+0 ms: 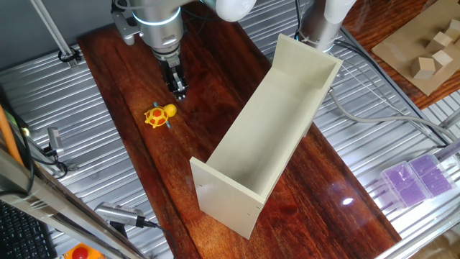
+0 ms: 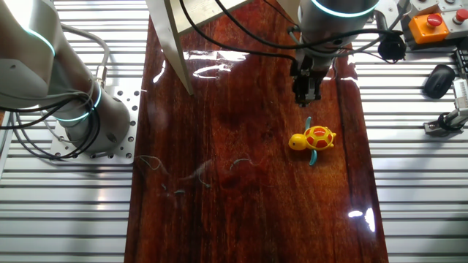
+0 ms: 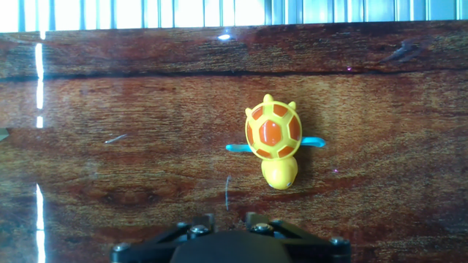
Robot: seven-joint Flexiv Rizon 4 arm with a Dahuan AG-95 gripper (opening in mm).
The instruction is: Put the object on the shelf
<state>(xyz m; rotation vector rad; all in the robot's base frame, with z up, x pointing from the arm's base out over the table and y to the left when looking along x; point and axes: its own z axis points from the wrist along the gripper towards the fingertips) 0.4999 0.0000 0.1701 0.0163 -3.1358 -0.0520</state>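
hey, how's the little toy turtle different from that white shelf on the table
The toy turtle is yellow with an orange-red shell and light-blue flippers; the shelf is plain cream-white. The turtle is small and rounded, while the shelf is a long, flat-boarded trough, far larger. The turtle lies near the gripper; the shelf sits further off, across the board. Both rest on the dark wooden tabletop, and neither is held.

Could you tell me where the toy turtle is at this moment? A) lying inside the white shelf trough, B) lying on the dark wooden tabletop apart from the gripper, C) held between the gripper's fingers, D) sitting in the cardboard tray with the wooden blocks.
B: the toy turtle lies on the dark wooden tabletop, beside the shelf, with the gripper above it and a visible gap between them.
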